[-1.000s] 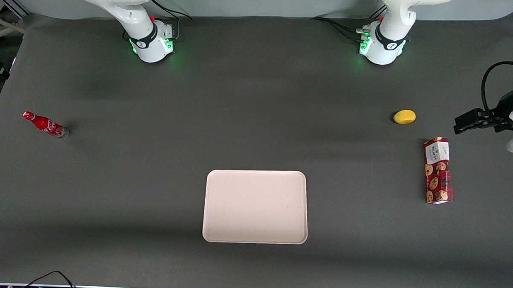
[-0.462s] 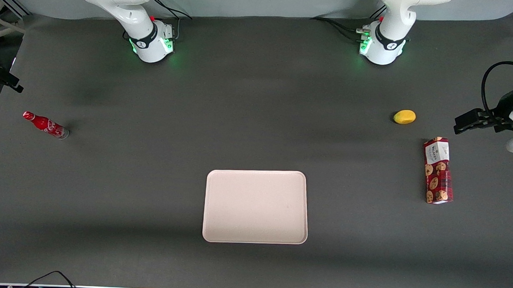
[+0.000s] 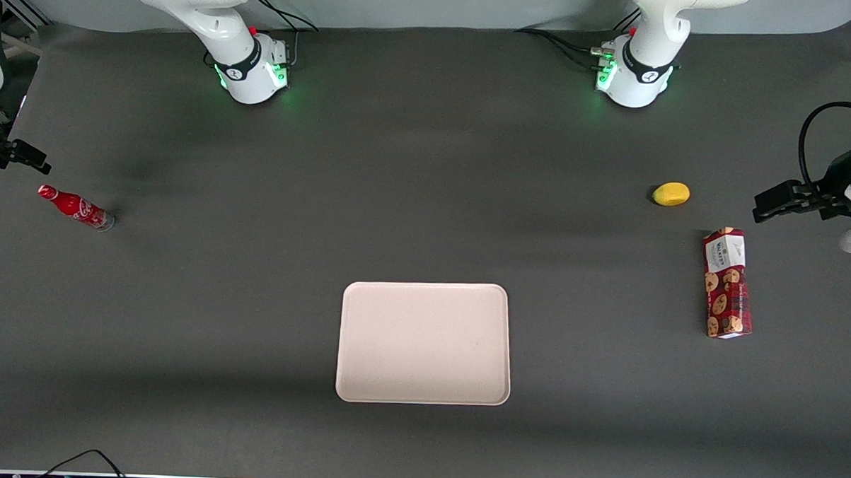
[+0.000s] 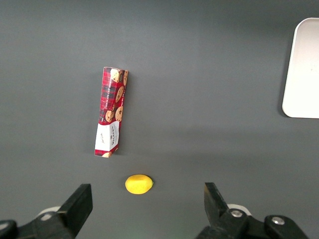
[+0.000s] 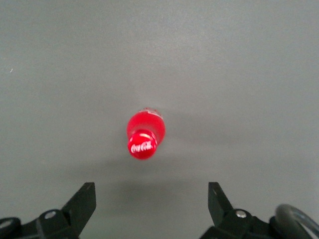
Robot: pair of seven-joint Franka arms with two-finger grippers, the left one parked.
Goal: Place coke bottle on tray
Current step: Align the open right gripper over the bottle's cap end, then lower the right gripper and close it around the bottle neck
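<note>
The coke bottle (image 3: 76,208) stands upright on the dark table, toward the working arm's end. It is small and red, with white script, a red cap and a silvery base. The right wrist view looks down on its cap (image 5: 143,143). My gripper (image 3: 25,156) hangs over the table's edge there, a little farther from the front camera than the bottle and apart from it. In the wrist view the gripper (image 5: 149,199) is open and empty, and the bottle lies outside the gap between its fingers. The pale pinkish-cream tray (image 3: 425,295) lies mid-table, near the front camera, with nothing on it; one end (image 4: 304,69) shows in the left wrist view.
A red cookie box (image 3: 727,283) lies flat toward the parked arm's end, with a yellow lemon-like fruit (image 3: 671,194) a little farther from the camera. Both show in the left wrist view, the box (image 4: 110,112) and the fruit (image 4: 138,183). The two arm bases stand along the back edge.
My gripper has come into the front view at the working arm's end of the table and moved nearer to the bottle. The bottle, tray, box and fruit have not moved.
</note>
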